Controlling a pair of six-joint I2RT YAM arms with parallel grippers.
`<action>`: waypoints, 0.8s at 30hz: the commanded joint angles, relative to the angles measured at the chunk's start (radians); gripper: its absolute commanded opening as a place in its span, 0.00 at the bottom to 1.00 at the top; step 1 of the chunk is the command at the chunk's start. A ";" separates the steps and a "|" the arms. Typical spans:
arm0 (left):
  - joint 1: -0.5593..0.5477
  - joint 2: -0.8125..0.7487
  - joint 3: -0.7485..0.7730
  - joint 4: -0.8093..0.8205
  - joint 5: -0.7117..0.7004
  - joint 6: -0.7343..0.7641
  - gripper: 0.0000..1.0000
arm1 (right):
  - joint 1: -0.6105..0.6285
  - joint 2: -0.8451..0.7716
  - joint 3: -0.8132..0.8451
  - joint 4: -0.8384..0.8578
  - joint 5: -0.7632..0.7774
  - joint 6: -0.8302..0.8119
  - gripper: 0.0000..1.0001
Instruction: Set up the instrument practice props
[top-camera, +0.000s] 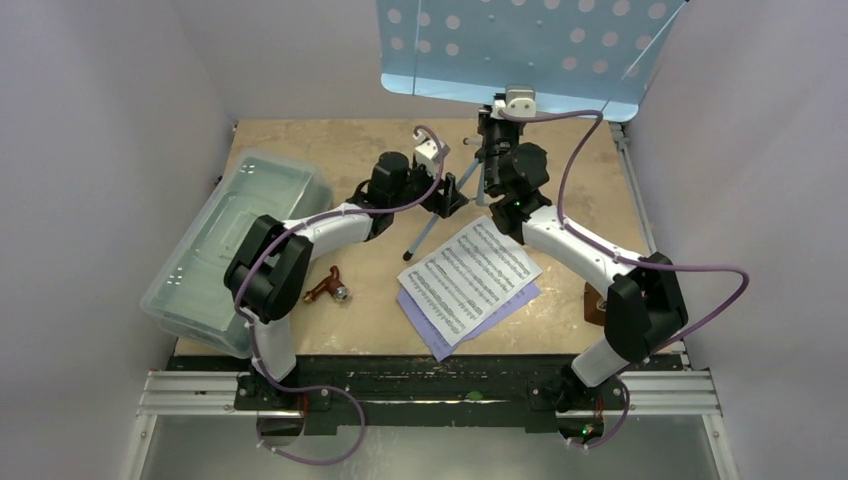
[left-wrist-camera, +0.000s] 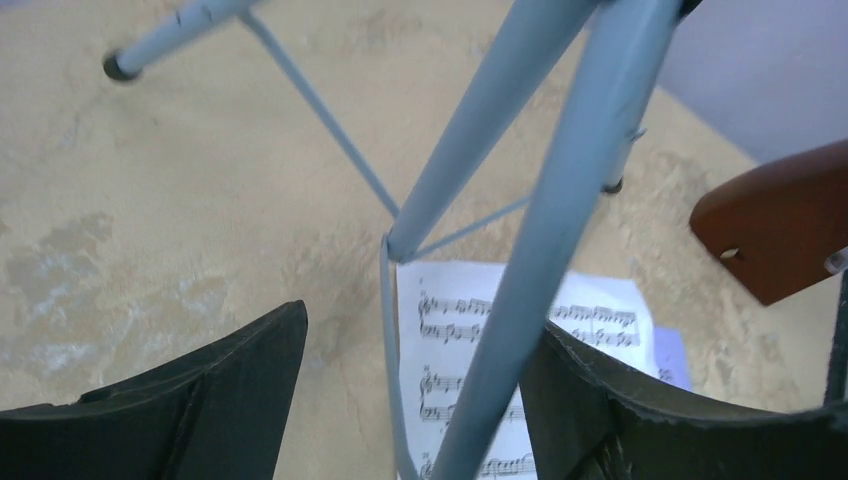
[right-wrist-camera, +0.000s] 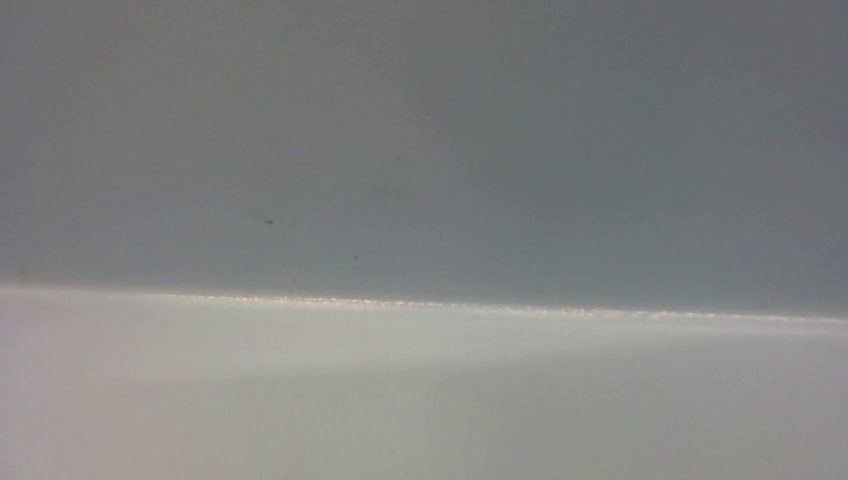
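The light-blue music stand stands at the back, its perforated desk (top-camera: 520, 45) at the top of the view. My left gripper (top-camera: 447, 200) is low at the tripod. In the left wrist view it (left-wrist-camera: 415, 330) is open, with one tripod leg (left-wrist-camera: 560, 230) passing between the jaws against the right finger (left-wrist-camera: 640, 410). My right gripper (top-camera: 497, 125) is up at the post under the desk; its wrist view shows only a blurred grey surface. White sheet music (top-camera: 470, 275) lies on a lilac page (top-camera: 505, 305). The brown metronome (top-camera: 595, 300) is half hidden behind my right arm; it also shows in the left wrist view (left-wrist-camera: 780, 225).
A large clear lidded box (top-camera: 230, 245) lies along the table's left side. A small brown and metal piece (top-camera: 328, 288) lies by my left arm. Grey walls close in on both sides and the back.
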 joint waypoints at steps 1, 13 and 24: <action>0.005 -0.093 -0.016 0.220 -0.006 -0.118 0.74 | 0.006 -0.083 0.124 0.198 0.000 0.016 0.00; -0.051 0.049 0.146 0.154 -0.105 -0.052 0.64 | 0.015 -0.032 0.206 0.141 0.062 0.034 0.00; 0.075 0.107 0.200 -0.005 -0.088 0.156 0.00 | 0.030 0.020 0.256 0.021 0.157 0.060 0.00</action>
